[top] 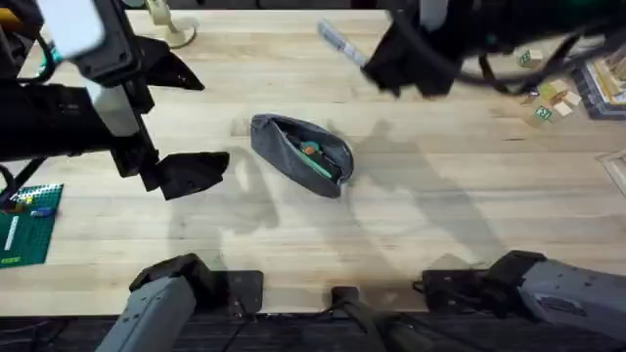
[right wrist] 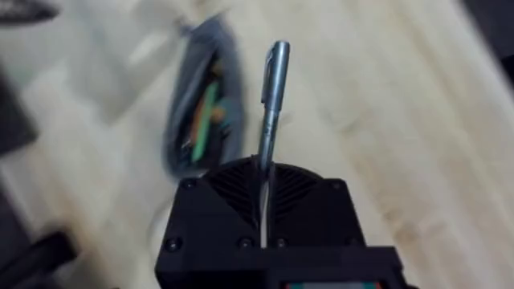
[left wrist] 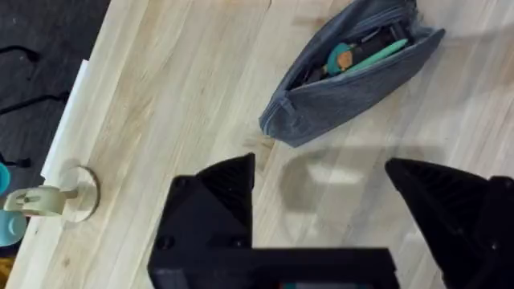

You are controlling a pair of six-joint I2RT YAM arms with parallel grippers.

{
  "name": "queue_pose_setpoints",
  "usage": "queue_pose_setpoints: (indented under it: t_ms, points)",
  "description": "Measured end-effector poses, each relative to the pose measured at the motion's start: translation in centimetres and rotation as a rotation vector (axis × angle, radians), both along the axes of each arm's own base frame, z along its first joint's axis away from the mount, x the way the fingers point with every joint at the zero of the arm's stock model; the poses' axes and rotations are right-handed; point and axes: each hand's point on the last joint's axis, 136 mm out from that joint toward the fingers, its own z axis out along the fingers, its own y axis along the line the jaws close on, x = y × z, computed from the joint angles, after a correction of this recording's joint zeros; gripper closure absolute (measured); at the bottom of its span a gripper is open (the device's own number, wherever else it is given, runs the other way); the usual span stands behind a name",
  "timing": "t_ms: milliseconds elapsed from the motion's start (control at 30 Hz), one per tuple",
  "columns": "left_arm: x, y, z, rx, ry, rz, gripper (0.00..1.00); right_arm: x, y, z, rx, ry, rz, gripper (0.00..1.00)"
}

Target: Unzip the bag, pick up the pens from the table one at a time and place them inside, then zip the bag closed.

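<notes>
Your right gripper [right wrist: 265,172] is clamped on the silver pen [right wrist: 273,100], lifted off the table [top: 460,205] toward its far edge so you can carry it to the bag [top: 301,154]. The bag lies unzipped near the middle of the table, mouth up, with teal and orange pens [left wrist: 357,56] already inside. Your left gripper [left wrist: 321,209] hangs spread and empty just beside the bag's end, likely placed to steady it. Toward the far left corner stands a small cream object [left wrist: 56,199], at the left edge a green board [top: 27,225]; neither blocks your path.
</notes>
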Motion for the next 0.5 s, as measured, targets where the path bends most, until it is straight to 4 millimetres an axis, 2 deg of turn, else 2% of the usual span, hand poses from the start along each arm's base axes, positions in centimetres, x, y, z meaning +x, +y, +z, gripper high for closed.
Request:
queue_pose_setpoints:
  t_ms: [167, 267, 367, 500]
  points:
    - [0.0, 0.0, 0.0, -0.001, 0.003, 0.0, 0.008, -4.9, 1.2, -2.2, -0.088, 0.123, 0.114, 0.969]
    - [-0.1, 0.0, 0.0, -0.001, 0.003, 0.0, 0.008, -7.0, 2.2, -3.0, -0.124, 0.162, 0.181, 0.969]
    - [-0.1, 0.0, 0.0, -0.001, 0.003, 0.0, 0.008, -8.0, 3.3, -3.9, -0.149, 0.185, 0.226, 0.968]
    - [-0.1, 0.0, 0.0, -0.001, 0.003, 0.0, 0.008, -8.0, 3.8, -5.4, -0.184, 0.226, 0.24, 0.968]
